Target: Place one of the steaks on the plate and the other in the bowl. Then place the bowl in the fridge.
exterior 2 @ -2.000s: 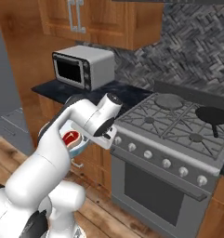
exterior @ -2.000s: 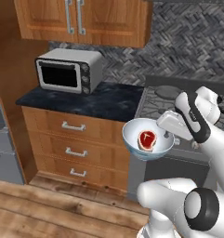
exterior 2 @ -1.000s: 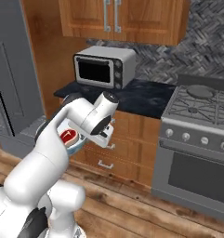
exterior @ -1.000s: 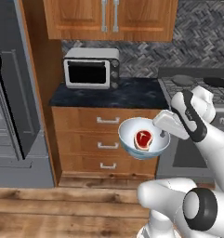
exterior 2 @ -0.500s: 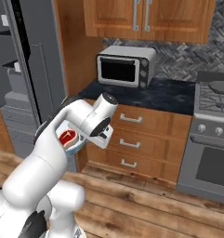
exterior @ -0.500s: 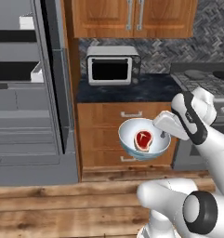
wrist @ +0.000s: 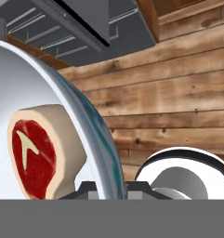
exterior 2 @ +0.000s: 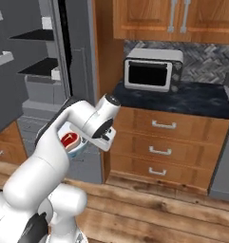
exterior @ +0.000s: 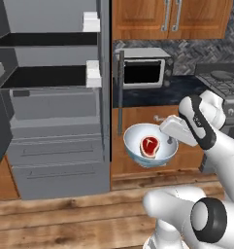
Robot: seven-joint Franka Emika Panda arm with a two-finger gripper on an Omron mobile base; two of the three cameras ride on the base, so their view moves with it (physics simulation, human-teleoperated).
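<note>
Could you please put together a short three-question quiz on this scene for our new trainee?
1. True or false: the steak lies inside the bowl.
2. What is the end effector shut on? A) the bowl's rim B) a drawer handle C) the microwave door
3. Fill in: the fridge door stands ____.

Key: 1 true; 2 A; 3 open.
</note>
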